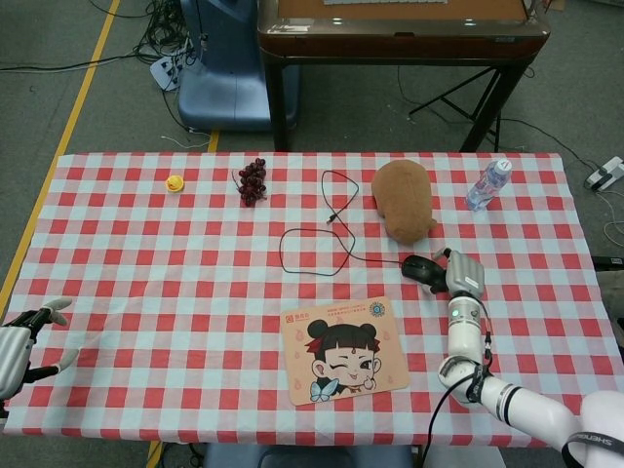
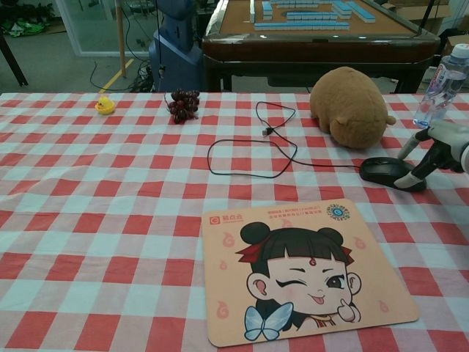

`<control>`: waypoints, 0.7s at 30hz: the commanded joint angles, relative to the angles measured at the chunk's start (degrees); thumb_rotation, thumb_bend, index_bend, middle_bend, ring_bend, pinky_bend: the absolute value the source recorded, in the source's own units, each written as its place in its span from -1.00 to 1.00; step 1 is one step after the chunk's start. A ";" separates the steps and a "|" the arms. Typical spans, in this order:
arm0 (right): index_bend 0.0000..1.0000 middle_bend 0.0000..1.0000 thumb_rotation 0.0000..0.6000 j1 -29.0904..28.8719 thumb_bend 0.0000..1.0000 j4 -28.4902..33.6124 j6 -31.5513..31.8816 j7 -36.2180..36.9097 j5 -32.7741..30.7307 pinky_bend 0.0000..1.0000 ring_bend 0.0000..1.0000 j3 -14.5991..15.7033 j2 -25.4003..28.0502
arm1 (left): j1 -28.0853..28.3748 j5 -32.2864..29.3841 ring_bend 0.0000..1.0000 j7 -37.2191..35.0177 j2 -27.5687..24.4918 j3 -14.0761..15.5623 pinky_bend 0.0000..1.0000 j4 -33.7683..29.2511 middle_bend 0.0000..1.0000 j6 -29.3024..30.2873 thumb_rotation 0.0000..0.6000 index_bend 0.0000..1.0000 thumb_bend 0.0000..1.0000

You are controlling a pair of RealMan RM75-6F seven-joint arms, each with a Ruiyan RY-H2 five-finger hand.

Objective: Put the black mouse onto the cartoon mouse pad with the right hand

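Note:
The black mouse (image 1: 419, 267) (image 2: 387, 171) lies on the checked cloth in front of the brown plush, its cable looping off to the left. My right hand (image 1: 465, 275) (image 2: 440, 149) sits just right of it, fingers spread; one fingertip (image 2: 419, 175) touches the mouse's right end and nothing is gripped. The cartoon mouse pad (image 1: 343, 349) (image 2: 300, 268) lies flat near the front edge, left of and nearer than the mouse. My left hand (image 1: 19, 341) hovers at the table's front left corner, fingers apart and empty.
A brown plush toy (image 1: 404, 199) (image 2: 352, 106) sits right behind the mouse. A water bottle (image 1: 487, 184) (image 2: 442, 85) stands at the far right. The mouse cable (image 2: 253, 150) loops across mid-table. Dark grapes (image 2: 182, 105) and a small yellow duck (image 2: 105, 105) lie at the back left.

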State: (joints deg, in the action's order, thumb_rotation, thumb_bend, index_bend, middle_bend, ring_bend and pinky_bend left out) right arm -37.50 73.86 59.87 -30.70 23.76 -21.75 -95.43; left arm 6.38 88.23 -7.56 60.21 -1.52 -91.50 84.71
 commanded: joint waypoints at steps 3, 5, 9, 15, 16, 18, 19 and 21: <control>-0.32 1.00 1.00 -0.26 -1.00 -0.68 -0.69 0.09 -0.61 1.00 1.00 0.07 -0.16 | -0.02 0.02 -0.23 -0.01 -0.02 0.01 0.09 0.00 -0.11 0.04 1.00 -0.43 -0.56; -0.32 1.00 1.00 -0.40 -1.00 -1.13 -1.02 0.14 -0.87 1.00 1.00 0.09 -0.30 | -0.04 0.03 -0.23 -0.05 -0.02 0.00 0.09 0.02 -0.11 0.08 1.00 -0.43 -0.56; -0.30 1.00 1.00 -0.80 -0.95 -2.12 -1.57 0.00 -1.56 1.00 1.00 0.09 -0.70 | -0.11 -0.03 -0.23 -0.26 -0.12 -0.05 0.09 -0.01 -0.11 0.22 1.00 -0.43 -0.56; -0.21 1.00 1.00 -1.35 -0.80 -3.36 -2.12 -0.75 -3.05 1.00 1.00 0.30 -1.61 | -0.25 -0.22 -0.23 -0.90 -0.32 -0.18 0.09 0.09 -0.11 0.42 1.00 -0.43 -0.56; -0.18 1.00 1.00 -1.38 -0.77 -3.41 -2.21 -0.82 -3.30 1.00 1.00 0.30 -1.65 | -0.26 -0.21 -0.23 -0.92 -0.34 -0.17 0.09 0.10 -0.11 0.44 1.00 -0.43 -0.56; -0.16 1.00 1.00 -1.35 -0.74 -3.20 -2.49 -0.80 -3.74 1.00 1.00 0.24 -1.51 | -0.30 -0.07 -0.23 -0.93 -0.36 -0.14 0.09 0.07 -0.11 0.56 1.00 -0.43 -0.56; -0.14 1.00 1.00 -1.29 -0.72 -2.99 -2.61 -0.73 -3.80 1.00 1.00 0.25 -1.36 | -0.31 0.01 -0.23 -0.90 -0.36 -0.12 0.09 0.06 -0.11 0.59 1.00 -0.43 -0.56; -0.12 1.00 1.00 -1.01 -0.68 -2.21 -2.76 -0.37 -3.74 1.00 1.00 0.27 -0.78 | -0.29 0.13 -0.23 -0.74 -0.31 -0.08 0.09 0.07 -0.11 0.59 1.00 -0.43 -0.56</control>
State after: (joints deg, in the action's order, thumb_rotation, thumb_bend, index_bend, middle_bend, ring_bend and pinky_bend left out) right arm -38.65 71.37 57.21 -31.24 20.01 -21.49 -96.45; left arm 6.09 88.34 -8.31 59.90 -1.61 -91.43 85.30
